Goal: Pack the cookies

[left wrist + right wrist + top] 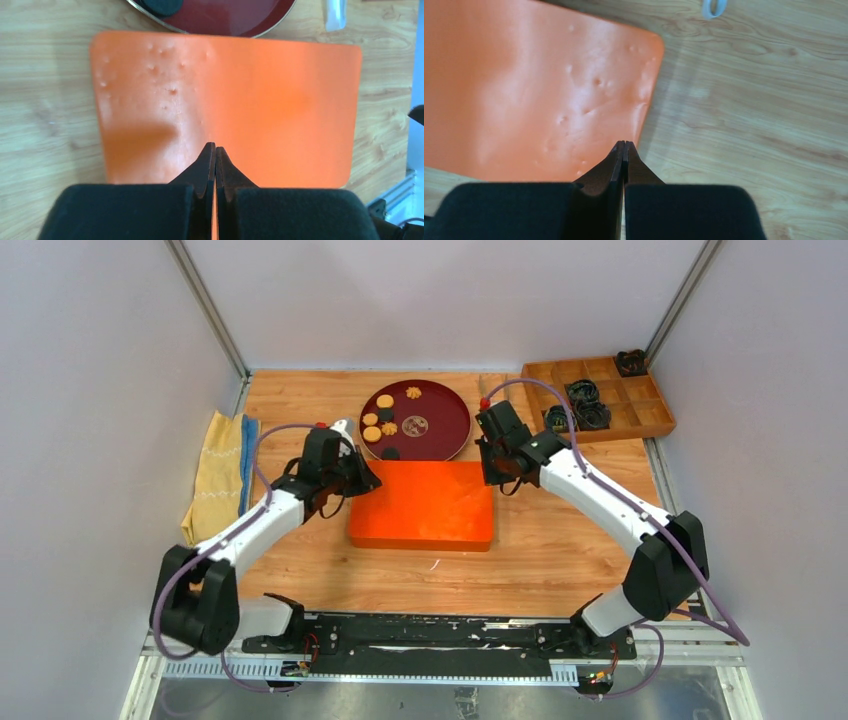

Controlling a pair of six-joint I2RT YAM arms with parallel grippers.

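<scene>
The left gripper (215, 150) and right gripper (624, 147), both pinched shut and empty, are flanking the orange box (422, 505); the cookies (372, 433) are lying just beyond it, nearer the left.

The cookies (386, 415) lie flat on a round dark-red plate (447, 412) at the far middle of the worktop (560, 530), clustered on the plate's left half. Three are plain golden rounds, two are golden flower cookies (412, 392), and two are nearly black. One dark cookie (392, 452) sits apart by the near rim. A pale pattern on the plate itself marks its centre.
</scene>
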